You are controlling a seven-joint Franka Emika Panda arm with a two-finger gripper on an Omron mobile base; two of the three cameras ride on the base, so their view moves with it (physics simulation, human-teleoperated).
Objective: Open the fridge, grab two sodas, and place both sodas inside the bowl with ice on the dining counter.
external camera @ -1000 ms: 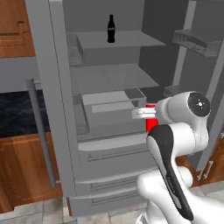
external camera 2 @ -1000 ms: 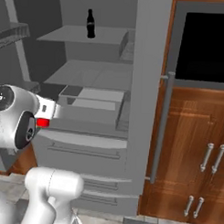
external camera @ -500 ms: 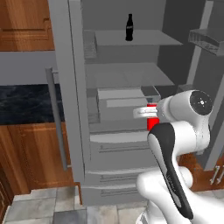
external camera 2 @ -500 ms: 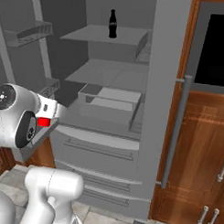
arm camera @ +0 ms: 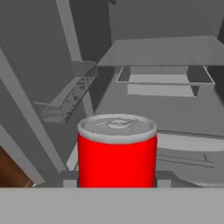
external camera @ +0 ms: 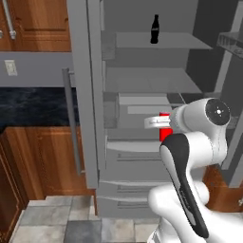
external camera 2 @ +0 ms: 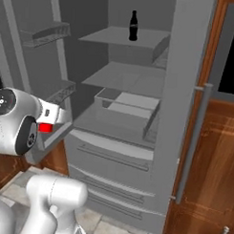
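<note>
The fridge (external camera: 85,95) (external camera 2: 186,92) stands with both doors swung open and its grey shelves bare to view. One soda, a small red can (external camera: 164,133) (external camera 2: 45,128) (arm camera: 117,153), sits upright between my fingers. My gripper (external camera: 160,124) (external camera 2: 51,122) (arm camera: 117,179) is shut on it, held in front of the lower shelf, outside the fridge. The other soda, a slim black bottle (external camera: 154,29) (external camera 2: 133,25), stands on the top shelf. The bowl and the dining counter are out of view.
A crisper drawer (external camera 2: 126,107) (arm camera: 164,81) lies on the lowest shelf. Door bins (external camera 2: 45,33) (arm camera: 65,98) hang on the open door near my hand. Wood cabinets (external camera: 38,161) and a dark counter (external camera: 33,107) stand left of the fridge; more wood cabinets (external camera 2: 210,160) right.
The whole scene has slid to the right in both base views, so the camera has moved. The red can stays gripped in the same place relative to the arm.
</note>
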